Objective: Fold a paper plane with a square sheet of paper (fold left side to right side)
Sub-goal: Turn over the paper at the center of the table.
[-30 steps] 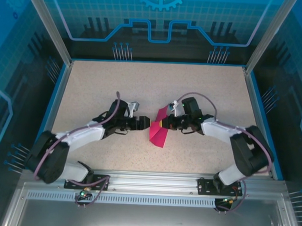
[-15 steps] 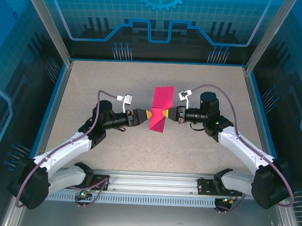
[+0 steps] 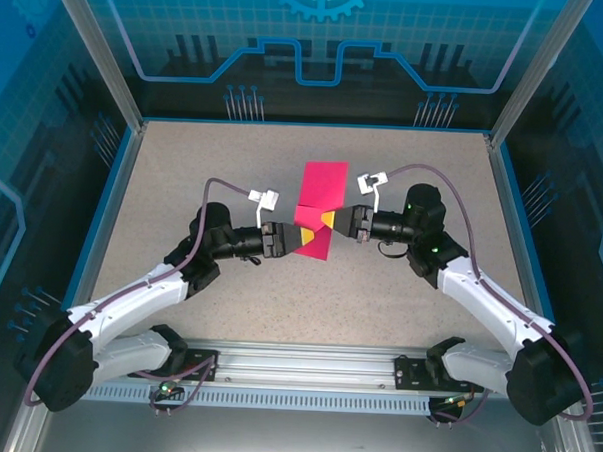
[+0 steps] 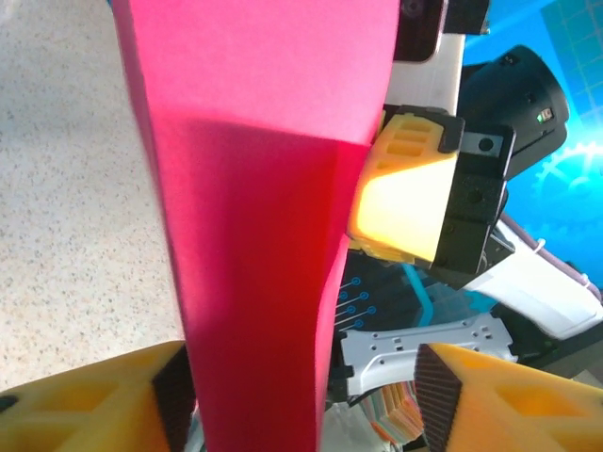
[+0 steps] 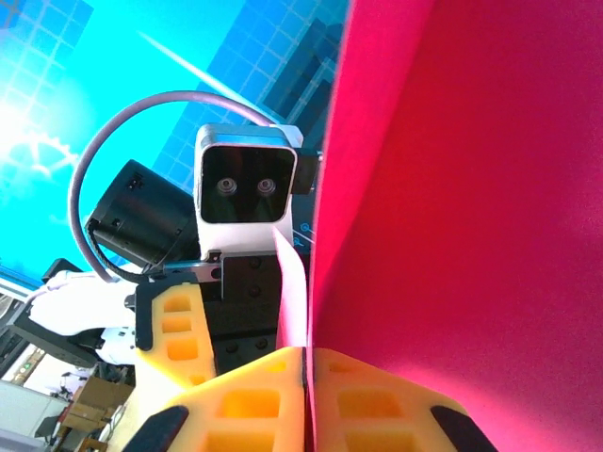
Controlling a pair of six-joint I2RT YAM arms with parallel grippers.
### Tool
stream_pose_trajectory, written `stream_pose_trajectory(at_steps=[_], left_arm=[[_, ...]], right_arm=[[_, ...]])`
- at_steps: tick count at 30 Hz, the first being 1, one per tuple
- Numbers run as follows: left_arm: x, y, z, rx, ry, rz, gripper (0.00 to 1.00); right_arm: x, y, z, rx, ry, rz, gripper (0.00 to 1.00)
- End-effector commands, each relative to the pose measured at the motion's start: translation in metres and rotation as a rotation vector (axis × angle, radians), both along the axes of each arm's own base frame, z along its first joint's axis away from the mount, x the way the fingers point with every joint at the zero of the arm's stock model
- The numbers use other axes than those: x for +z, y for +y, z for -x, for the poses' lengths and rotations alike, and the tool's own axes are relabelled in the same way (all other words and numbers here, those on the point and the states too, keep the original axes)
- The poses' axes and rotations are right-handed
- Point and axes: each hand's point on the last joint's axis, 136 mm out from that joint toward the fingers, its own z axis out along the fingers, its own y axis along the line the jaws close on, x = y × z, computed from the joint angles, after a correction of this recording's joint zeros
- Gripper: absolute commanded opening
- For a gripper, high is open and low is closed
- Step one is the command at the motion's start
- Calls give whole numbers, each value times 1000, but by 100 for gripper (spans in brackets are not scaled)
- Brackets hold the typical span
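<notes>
The square sheet of paper (image 3: pixel 321 187) stood roughly upright over the middle of the table (image 3: pixel 184 171). It was bent along a soft crease, so one panel rose toward the far side and the other hung toward the near side. Whether its lower edge touched the surface could not be told.

The right gripper (image 3: pixel 334 225) was clamped on the sheet's right edge. Its yellow pads (image 5: pixel 236 405) were pressed together, with the paper pinched in the seam between them. The left gripper (image 3: pixel 291 238) was spread, its fingers (image 4: pixel 85 400) well apart and straddling the sheet (the paper ran close beside one finger and clear of the other).

The likely trouble was that one pinch alone carried a thin, limp sheet. The paper could swivel or sag about that point, and the left fingers might then close off the intended line, leaving the left-to-right fold skewed. If the two grippers drew apart after both had bitten, the edge could slip out or tear.

The left arm (image 3: pixel 138 299) and right arm (image 3: pixel 479 289) each reached forward from their bases and angled inward. The forearms were raised, and the grippers pointed at each other almost nose to nose across the sheet.
</notes>
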Motion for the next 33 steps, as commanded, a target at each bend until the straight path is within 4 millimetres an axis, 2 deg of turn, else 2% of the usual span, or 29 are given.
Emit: stream_pose_trajectory(at_steps=[1,5,9,14,16,18,21,23,26,29,31,33], left_arm=[[24,-3,3,-21,-53,44,52],[21,-2,2,-8,-48,37,35],[18,-2,1,0,-39,31,23],[12,-1,1,8,-35,4,9],[2,1,0,26,-29,-47,5],[-11,5,-1,52,-31,-125,3],[-36,13,-2,99,-33,-294,0],[-55,21,-5,149,-48,-449,0],[-92,43,-8,237,-65,-792,0],[-115,64,-10,309,-82,-1107,0],[-122,75,-14,362,-108,-1300,0],[-127,85,-18,418,-122,-1481,0]], right_arm=[[14,2,8,17,-34,-35,9],[11,1,10,16,-28,-28,11],[7,0,13,15,-20,-15,14],[-4,-9,14,-20,-8,58,32],[-16,-20,12,-75,-3,140,41],[-29,-36,9,-144,2,237,50],[-61,-74,7,-282,50,457,62],[-78,-103,6,-386,68,599,67],[-103,-153,8,-557,112,809,77],[-117,-195,15,-703,146,944,88],[-121,-210,19,-757,148,978,98],[-122,-219,22,-799,142,981,99]])
